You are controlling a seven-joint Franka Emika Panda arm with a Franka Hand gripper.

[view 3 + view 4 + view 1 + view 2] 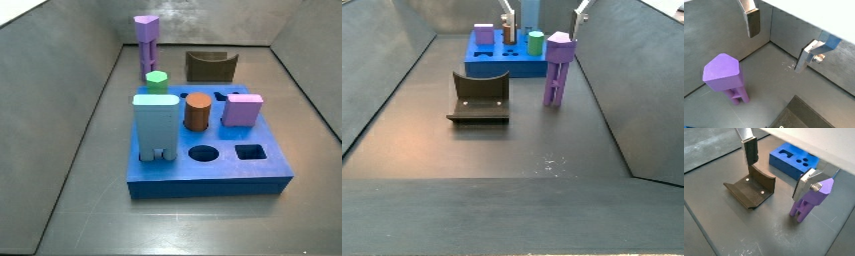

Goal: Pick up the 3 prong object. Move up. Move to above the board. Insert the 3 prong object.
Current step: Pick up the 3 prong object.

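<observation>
The 3 prong object (pixel 559 70) is a tall, slim purple post with a triangular top. It stands upright on the grey floor beside the board and shows in both wrist views (pixel 724 75) (pixel 811 200) and in a side view (pixel 146 45). The board (pixel 214 172) is a thick blue slab with a round and a square hole free in front; it also shows in a wrist view (pixel 794 160). My gripper (pixel 777 170) (pixel 781 40) hangs open and empty above the floor, higher than the post's top. Its fingertips show at the picture's edge in a side view (pixel 544 15).
The dark brown fixture (pixel 480 100) (pixel 751 190) stands on the floor near the post. On the board stand a pale blue block (pixel 156 125), a green cylinder (pixel 158 82), an orange cylinder (pixel 198 110) and a pink-purple cube (pixel 242 108). Grey walls enclose the floor.
</observation>
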